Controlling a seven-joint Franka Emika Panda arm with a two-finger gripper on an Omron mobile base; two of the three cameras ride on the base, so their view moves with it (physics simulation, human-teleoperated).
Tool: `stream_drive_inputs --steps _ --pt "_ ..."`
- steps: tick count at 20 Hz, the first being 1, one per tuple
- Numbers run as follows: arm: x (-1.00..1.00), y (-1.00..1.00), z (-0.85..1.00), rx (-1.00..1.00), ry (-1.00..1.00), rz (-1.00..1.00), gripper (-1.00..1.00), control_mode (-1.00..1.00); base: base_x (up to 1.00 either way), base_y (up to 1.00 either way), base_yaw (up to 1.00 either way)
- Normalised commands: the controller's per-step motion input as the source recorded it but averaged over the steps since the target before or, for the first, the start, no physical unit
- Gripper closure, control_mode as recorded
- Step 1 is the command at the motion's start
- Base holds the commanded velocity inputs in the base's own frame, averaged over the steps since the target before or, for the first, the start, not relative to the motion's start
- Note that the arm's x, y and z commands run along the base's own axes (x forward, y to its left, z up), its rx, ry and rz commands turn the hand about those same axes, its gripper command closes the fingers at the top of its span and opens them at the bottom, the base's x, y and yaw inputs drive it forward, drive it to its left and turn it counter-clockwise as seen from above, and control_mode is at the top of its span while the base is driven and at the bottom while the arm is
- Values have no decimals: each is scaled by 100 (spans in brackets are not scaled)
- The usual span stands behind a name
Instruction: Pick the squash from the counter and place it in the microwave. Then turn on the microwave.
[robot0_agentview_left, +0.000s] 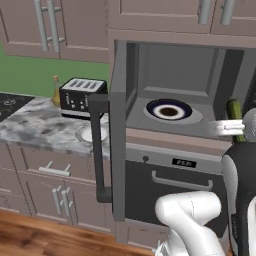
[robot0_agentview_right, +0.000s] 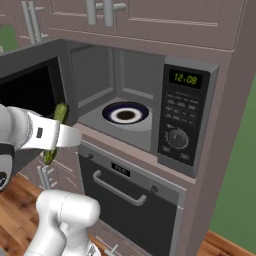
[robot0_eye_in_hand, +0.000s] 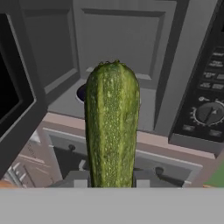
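The squash (robot0_eye_in_hand: 112, 127), a dark green zucchini-like vegetable, stands upright between my fingers (robot0_eye_in_hand: 81, 180) in the hand view. My gripper (robot0_agentview_right: 62, 136) is shut on the squash (robot0_agentview_right: 60, 113) in the air, just in front of the open microwave (robot0_agentview_right: 182, 120) and outside its mouth. From the left base view the squash (robot0_agentview_left: 234, 111) sticks up above the gripper (robot0_agentview_left: 231, 127) at the right side of the microwave opening (robot0_agentview_left: 170, 70). A dark-rimmed plate (robot0_agentview_left: 168, 111) lies on the microwave floor. The marbled counter (robot0_agentview_left: 30, 125) lies to the left.
The microwave door (robot0_agentview_left: 118, 130) stands wide open to the left, with its bar handle (robot0_agentview_left: 98, 150) jutting toward me. A black toaster (robot0_agentview_left: 82, 96), an amber bottle (robot0_agentview_left: 56, 91) and a white plate (robot0_agentview_left: 92, 134) sit on the counter. An oven (robot0_agentview_right: 130, 185) is below the microwave.
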Motion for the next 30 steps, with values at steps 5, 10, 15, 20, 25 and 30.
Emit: stream_drive_inputs --steps 5,10,15,20,25,30 --pt "69 -3 0 0 -5 0 100 -100 0 0 0" --pt "53 -26 0 0 -5 0 100 -100 0 0 0" --pt "46 -23 0 0 -3 0 100 -100 0 0 0" --pt "42 0 0 0 0 0 100 -100 0 0 0" --pt "43 0 0 0 0 0 100 -100 0 0 0" --pt "41 -7 -13 0 -1 2 100 -100 0 0 0"
